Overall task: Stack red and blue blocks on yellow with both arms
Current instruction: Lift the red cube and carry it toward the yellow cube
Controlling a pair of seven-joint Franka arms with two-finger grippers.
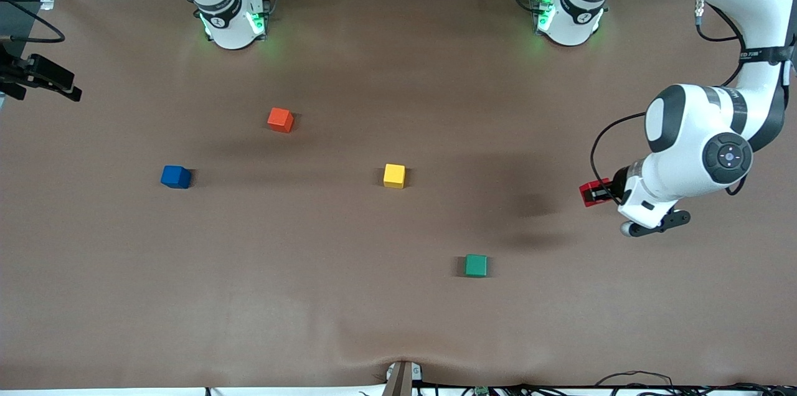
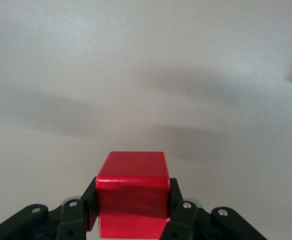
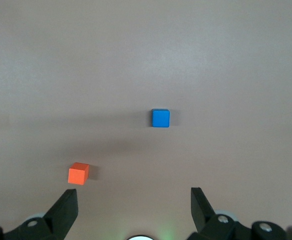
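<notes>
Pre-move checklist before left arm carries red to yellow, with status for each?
1. Red cube clamped in the left gripper: ok, a finger on each side in the left wrist view.
2. Red cube lifted off the table: ok.
3. Yellow cube top bare, nothing stacked on it: ok.
4. Green cube out of the way: ok, it sits nearer the front camera than the yellow cube.
5. Right gripper open and holding nothing: ok, away from the blue cube and orange-red cube.
6. Blue cube free for the later pick: ok, alone on the table.
</notes>
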